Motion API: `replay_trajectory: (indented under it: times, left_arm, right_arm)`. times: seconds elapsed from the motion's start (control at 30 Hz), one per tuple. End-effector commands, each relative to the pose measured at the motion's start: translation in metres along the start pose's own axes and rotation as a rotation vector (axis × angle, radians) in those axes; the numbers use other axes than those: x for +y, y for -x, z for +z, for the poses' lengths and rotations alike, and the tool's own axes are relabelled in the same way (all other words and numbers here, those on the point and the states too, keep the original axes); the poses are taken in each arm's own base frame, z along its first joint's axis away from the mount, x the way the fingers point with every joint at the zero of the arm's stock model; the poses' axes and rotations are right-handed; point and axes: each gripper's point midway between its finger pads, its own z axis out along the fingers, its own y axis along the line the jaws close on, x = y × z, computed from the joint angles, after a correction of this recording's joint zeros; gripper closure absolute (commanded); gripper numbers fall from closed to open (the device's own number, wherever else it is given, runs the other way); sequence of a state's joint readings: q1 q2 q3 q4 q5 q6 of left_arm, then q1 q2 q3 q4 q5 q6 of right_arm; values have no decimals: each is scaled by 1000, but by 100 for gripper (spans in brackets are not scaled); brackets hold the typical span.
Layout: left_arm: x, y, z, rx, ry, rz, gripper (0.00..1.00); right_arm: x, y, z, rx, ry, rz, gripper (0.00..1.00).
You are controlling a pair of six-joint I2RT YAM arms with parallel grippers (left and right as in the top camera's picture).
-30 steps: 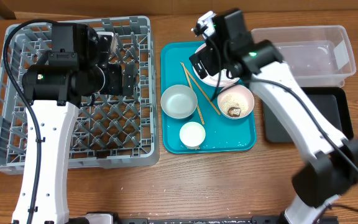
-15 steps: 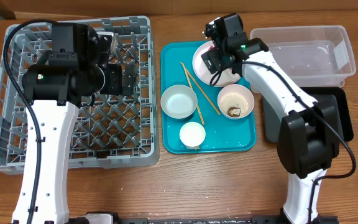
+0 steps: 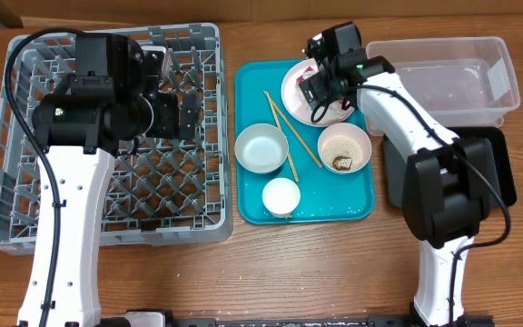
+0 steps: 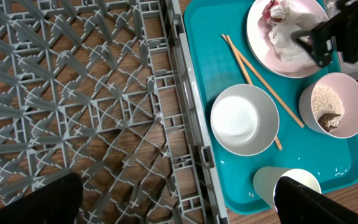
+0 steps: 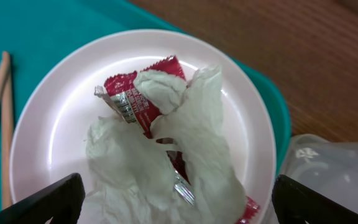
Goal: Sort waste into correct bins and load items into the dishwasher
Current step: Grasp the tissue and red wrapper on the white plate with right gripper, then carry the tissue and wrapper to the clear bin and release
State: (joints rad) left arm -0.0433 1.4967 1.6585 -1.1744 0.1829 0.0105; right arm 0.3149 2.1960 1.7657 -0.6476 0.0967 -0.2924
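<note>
The pale pink plate (image 5: 48, 124) holds crumpled white and red wrappers (image 5: 166, 143). My right gripper (image 5: 182, 205) is open just above them, one finger on each side. In the overhead view it (image 3: 321, 86) hovers over the plate (image 3: 293, 91) on the teal tray. An empty bowl (image 3: 261, 148), a bowl with rice and a brown lump (image 3: 344, 148), a white cup (image 3: 281, 196) and two chopsticks (image 3: 284, 127) sit on that tray. My left gripper (image 4: 176, 205) is open and empty over the grey dish rack (image 3: 107, 195).
The teal tray (image 3: 311, 211) lies between the rack and the bins. The clear tub (image 3: 452, 77) stands at the back right. The black tray (image 3: 493, 177) lies in front of it, partly hidden by my right arm.
My right gripper has lowered and shifted slightly right over the pink plate and its wrappers. The left arm has not moved.
</note>
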Motion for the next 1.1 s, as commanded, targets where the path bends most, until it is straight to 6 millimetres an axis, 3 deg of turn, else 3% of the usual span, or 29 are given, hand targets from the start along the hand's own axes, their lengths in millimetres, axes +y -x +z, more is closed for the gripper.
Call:
replay_trajectory:
  times: [0.0,0.2,0.43,0.5,0.57,0.6,0.63,0.7,0.73,0.87,0.97,1.0,1.07]
  left_arm:
    - [1,6,-4,-20,5,10,0]
    - [1,6,-4,-20,5,10,0]
    - [1,6,-4,-20,5,10,0]
    - [1,6,-4,-20,5,10,0]
    - [1,6,-4,-20,5,10,0]
    - [1,6,-4,-20,5,10,0]
    - [1,6,-4,-20,5,10,0]
    - [1,6,-4,-20,5,10,0]
    - [1,6,-4,-20,5,10,0]
    - [1,6,-4,-20,5,10,0]
    - [1,6,-4,-20,5,10,0]
    - [1,6,-4,-20,5,10,0]
    - [1,6,-4,-20,5,10,0]
  right_arm:
    - [3,3,9,-4,14,-1,2]
    - [15,-11,25,37,61,5,2]
    - [29,-28,44,88,113,48,9]
    - [29,-29,45,93,114,60,21]
    - [29,-29,46,93,113,82,40]
    - [29,-29,46,93,111,94,53]
    - [29,-29,45,96,109,125,73]
    - [28,-28,45,95,108,146,96]
    - [28,-26,42,90,107,162,96]
    - [19,3,13,39,98,241,96]
    - [5,37,-37,-26,86,315,96]
    - [-4,51,-64,-54,82,365,96]
    - [-18,64,-98,-86,76,426,96]
